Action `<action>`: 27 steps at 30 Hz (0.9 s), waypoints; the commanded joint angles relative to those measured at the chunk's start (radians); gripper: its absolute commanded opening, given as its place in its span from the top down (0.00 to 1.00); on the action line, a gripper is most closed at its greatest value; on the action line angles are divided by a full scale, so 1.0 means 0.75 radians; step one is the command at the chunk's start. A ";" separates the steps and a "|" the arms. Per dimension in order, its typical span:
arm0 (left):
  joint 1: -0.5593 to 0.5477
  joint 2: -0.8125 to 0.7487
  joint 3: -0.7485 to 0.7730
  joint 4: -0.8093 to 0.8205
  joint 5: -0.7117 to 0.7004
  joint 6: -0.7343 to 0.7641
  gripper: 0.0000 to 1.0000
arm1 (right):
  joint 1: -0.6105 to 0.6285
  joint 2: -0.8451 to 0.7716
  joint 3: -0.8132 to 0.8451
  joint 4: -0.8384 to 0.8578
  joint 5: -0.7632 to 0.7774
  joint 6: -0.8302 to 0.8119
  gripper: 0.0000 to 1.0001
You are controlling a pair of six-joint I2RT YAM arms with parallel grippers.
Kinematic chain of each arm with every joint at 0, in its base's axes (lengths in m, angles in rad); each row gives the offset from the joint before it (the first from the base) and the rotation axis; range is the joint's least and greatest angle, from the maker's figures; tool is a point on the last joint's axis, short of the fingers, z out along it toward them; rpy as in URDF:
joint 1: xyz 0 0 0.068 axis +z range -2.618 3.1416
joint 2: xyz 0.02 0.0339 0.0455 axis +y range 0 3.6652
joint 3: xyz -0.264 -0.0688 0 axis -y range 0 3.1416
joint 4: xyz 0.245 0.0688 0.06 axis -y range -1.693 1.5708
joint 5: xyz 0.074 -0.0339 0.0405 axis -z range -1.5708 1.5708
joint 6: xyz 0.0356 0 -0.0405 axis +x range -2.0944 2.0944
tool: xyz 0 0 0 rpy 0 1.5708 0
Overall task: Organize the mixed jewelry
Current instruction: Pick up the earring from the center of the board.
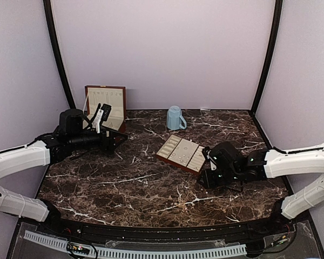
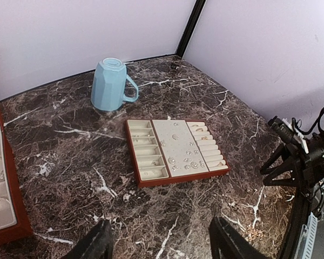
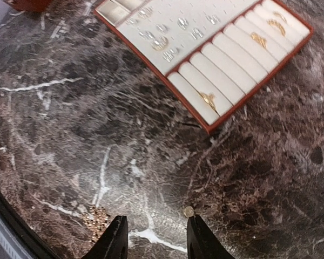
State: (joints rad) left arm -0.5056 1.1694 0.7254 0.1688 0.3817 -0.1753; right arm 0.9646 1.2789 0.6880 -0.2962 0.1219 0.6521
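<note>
Left gripper (image 2: 161, 231) hangs spread wide, nothing between its fingers, beside the wooden box (image 1: 105, 102) at ten o'clock. Mug (image 1: 175, 118) at twelve. The mixed jewelry (image 2: 188, 161) lies in the tray (image 2: 153, 174) mid-table. Right gripper (image 3: 156, 232), at the tray's four o'clock, is parted and empty above the marble.

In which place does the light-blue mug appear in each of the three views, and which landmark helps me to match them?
Top external: the mug stands at the far middle of the table, behind the tray.
Left wrist: upper left, beyond the tray's far-left corner.
Right wrist: not in it.
Shared landmark: the brown-edged tray, in all three views; it lies along the right wrist view's top.
</note>
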 commanded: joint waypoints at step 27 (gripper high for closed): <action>0.009 -0.053 0.027 0.012 0.039 -0.011 0.36 | 0.088 0.167 -0.005 -0.127 0.168 0.342 0.74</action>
State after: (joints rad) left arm -0.5056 1.1572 0.7254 0.1692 0.3977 -0.1772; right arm 1.0176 1.4395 0.7132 -0.3996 0.2592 0.8745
